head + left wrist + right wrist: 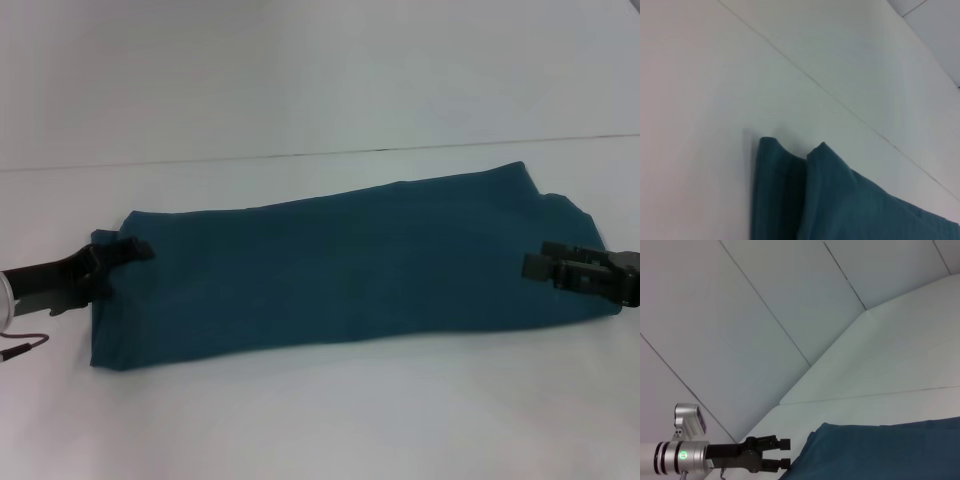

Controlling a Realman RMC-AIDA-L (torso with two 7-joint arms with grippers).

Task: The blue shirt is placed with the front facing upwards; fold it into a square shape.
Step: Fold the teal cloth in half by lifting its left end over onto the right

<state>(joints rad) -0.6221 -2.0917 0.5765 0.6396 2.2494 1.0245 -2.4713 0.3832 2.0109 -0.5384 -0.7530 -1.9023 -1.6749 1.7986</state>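
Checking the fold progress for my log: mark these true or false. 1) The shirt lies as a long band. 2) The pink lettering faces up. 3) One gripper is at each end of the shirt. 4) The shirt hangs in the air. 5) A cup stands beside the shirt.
1) True: the blue shirt lies as a long folded band.
2) False: no lettering shows, only plain blue cloth.
3) True: the left gripper and the right gripper are at opposite ends.
4) False: it lies flat on the white table.
5) False: no cup is visible.
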